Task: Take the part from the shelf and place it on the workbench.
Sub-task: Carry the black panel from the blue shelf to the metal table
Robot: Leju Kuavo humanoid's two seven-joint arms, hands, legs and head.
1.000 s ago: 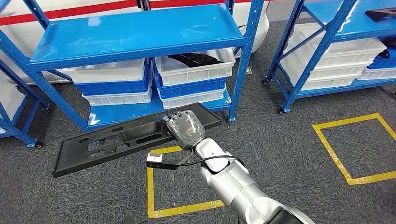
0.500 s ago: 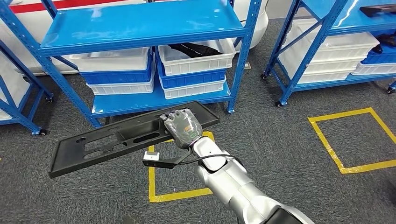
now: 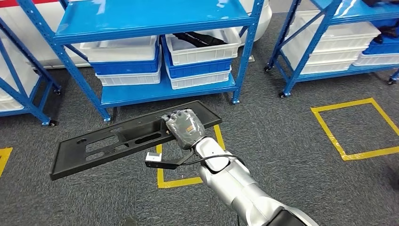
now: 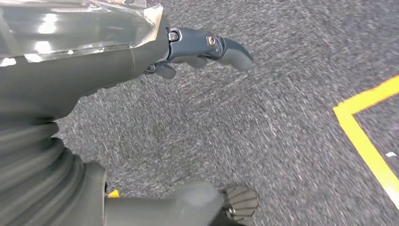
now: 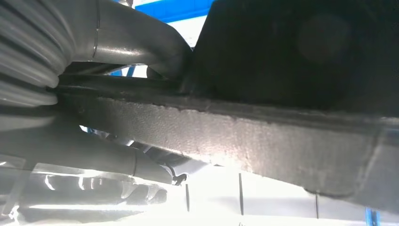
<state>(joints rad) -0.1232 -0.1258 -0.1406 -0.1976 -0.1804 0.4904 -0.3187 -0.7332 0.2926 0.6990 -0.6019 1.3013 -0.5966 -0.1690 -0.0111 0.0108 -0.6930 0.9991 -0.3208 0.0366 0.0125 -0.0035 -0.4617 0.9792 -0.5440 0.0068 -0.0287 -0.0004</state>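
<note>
The part is a long flat black panel with several slots, held level above the grey carpet in the head view. My right hand grips its near edge toward the right end, fingers curled over the top. In the right wrist view the panel's rough edge runs across close to the camera, with my right hand wrapped around it. My left hand hangs over the carpet, thumb and fingers apart, holding nothing.
A blue shelf rack stands ahead with stacked white and blue bins; one white bin holds another black part. A second rack stands at the right. Yellow tape squares mark the carpet.
The whole view has shifted: the racks have slid right and up in the picture and look a little farther off. My right hand keeps the same grip on the panel.
</note>
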